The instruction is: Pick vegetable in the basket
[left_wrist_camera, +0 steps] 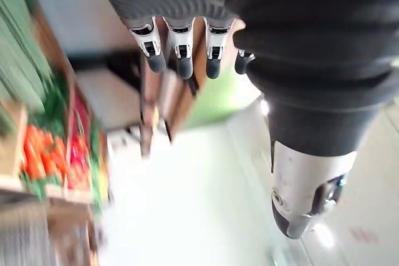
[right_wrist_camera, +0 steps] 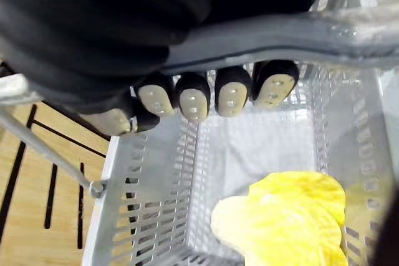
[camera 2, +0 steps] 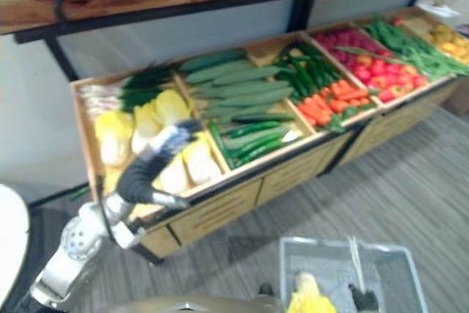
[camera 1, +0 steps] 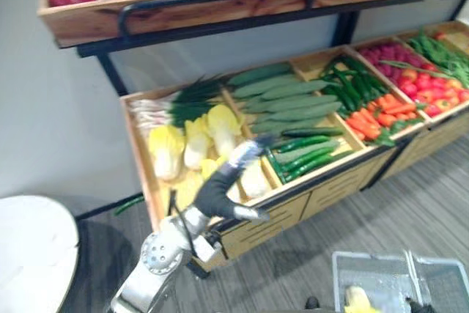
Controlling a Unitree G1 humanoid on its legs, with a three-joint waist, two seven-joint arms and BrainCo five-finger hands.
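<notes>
left hand [camera 1: 233, 170] over cabbages [camera 1: 167, 150], fingers straight, empty | right hand [right_wrist_camera: 206, 95] fingers curled round basket [right_wrist_camera: 149, 172] handle [right_wrist_camera: 312, 35] | cabbage [right_wrist_camera: 287, 216] inside

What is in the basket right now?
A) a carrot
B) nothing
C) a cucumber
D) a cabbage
D: a yellow cabbage lies in the grey basket, and the right hand has its fingers curled round the handle.
</notes>
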